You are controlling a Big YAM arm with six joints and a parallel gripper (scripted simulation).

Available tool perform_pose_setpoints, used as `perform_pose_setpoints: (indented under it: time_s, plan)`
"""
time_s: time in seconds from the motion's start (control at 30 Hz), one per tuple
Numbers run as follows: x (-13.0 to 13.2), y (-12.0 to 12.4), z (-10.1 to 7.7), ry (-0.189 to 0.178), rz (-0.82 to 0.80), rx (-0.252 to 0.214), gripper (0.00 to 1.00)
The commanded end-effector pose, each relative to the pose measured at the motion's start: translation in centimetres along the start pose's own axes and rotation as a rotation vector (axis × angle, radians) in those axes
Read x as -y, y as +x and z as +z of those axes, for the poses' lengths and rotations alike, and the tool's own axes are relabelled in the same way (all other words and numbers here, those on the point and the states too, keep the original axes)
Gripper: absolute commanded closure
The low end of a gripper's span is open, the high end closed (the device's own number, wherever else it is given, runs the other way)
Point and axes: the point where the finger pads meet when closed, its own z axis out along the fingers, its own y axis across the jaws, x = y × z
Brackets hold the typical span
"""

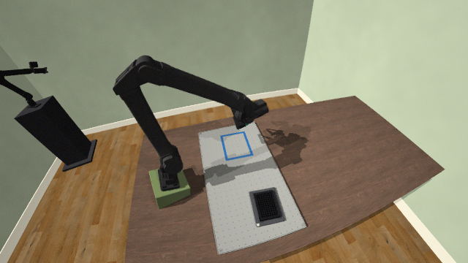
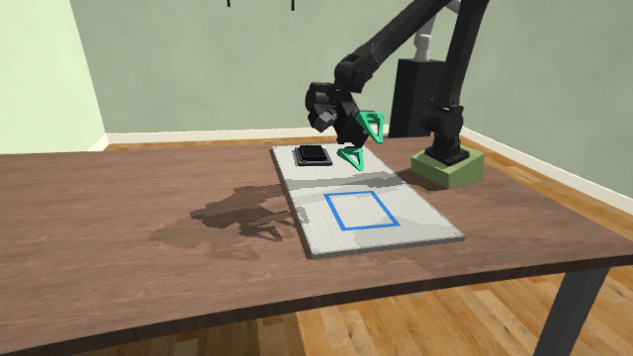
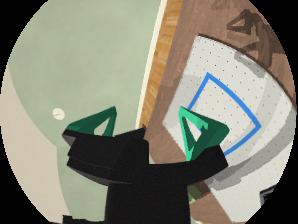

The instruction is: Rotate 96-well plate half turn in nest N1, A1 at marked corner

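Seen from the top view, left to right: green pedestal at the table's left edge, anchoring the black arm. Next, grey perforated deck with the blue taped outline B1 at its far end, likely kept free as a halfway resting spot. Nearer, the 96-well plate, black, seated flat in nest N1, untouched. Above the deck's far end, well apart from the plate, the claw: green fingers spread fully wide, gripping nothing, touching nothing.
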Motion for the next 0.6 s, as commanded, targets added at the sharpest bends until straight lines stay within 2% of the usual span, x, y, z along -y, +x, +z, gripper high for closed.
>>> perform_pose_setpoints:
  time_s: [0.0,0.53,0.57]
  plan:
    - [-0.3,-0.2,-0.1,-0.001,-0.009,0.005,0.0]
    - [-0.3,-0.2,-0.1,-0.001,-0.009,0.005,0.0]
    - [-1.0,-1.8,-1.5,0.021,-0.028,0.055,0.0]
